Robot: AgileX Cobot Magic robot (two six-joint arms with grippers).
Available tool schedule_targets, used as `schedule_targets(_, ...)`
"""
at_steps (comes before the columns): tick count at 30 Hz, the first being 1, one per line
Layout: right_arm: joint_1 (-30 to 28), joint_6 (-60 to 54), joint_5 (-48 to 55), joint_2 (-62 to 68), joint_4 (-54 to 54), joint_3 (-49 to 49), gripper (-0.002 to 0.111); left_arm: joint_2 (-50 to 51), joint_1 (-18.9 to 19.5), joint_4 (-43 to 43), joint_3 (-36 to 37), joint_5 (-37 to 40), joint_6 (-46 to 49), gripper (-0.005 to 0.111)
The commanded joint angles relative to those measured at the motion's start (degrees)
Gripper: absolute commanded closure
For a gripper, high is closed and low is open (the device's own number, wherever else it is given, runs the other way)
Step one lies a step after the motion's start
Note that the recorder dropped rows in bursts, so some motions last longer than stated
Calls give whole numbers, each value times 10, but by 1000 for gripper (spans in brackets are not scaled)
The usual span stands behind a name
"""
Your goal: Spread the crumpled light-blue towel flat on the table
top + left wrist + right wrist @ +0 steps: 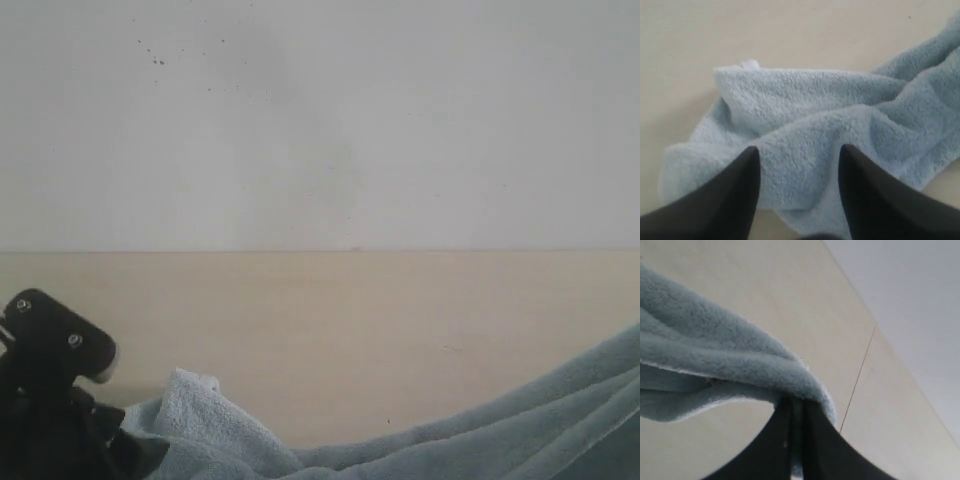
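The light-blue towel [220, 430] lies crumpled along the near edge of the exterior view and rises toward the right edge [600, 385]. In the left wrist view my left gripper [799, 150] is open, its two dark fingers [740, 190] straddling a bunched fold of the towel [805, 115] on the table [790, 30]. My right gripper [797, 401] is shut on an edge of the towel [715, 350] and holds that edge up off the table [765, 295]. The right gripper is outside the exterior view.
The left arm's black wrist [55, 375] sits at the lower left of the exterior view. Beige table [350, 320] stretches back to a white wall [320, 120]. A thin seam [860, 372] crosses the surface near the right gripper.
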Motion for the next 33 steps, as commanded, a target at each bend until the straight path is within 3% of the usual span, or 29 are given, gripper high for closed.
schedule_targets(1,-1,9,-12,-1,2,-2,108,1,-4,-3,33,24,-31,60)
schedule_targets(9,-1,14,-28,-1,14,-2,108,1,-4,-3,100,60,-78,60)
schedule_targets(14,-1,22,-41,-1,20,-2,108,18,-4,-3,76,79,-78,59)
schedule_targets(17,-1,23,-41,-1,23,-2,108,69,-4,3,49,67,-73,54)
schedule_targets(24,-1,24,-53,-1,23,-2,108,180,-4,4,17,62,-75,55)
schedule_targets(27,-1,26,-51,-1,23,-2,108,211,-4,5,3,62,-74,63)
schedule_targets(31,-1,26,-47,-1,23,-2,108,236,-4,4,-4,39,-101,96)
schedule_targets(33,-1,26,-47,-1,23,-2,108,236,-4,0,-4,13,-101,102)
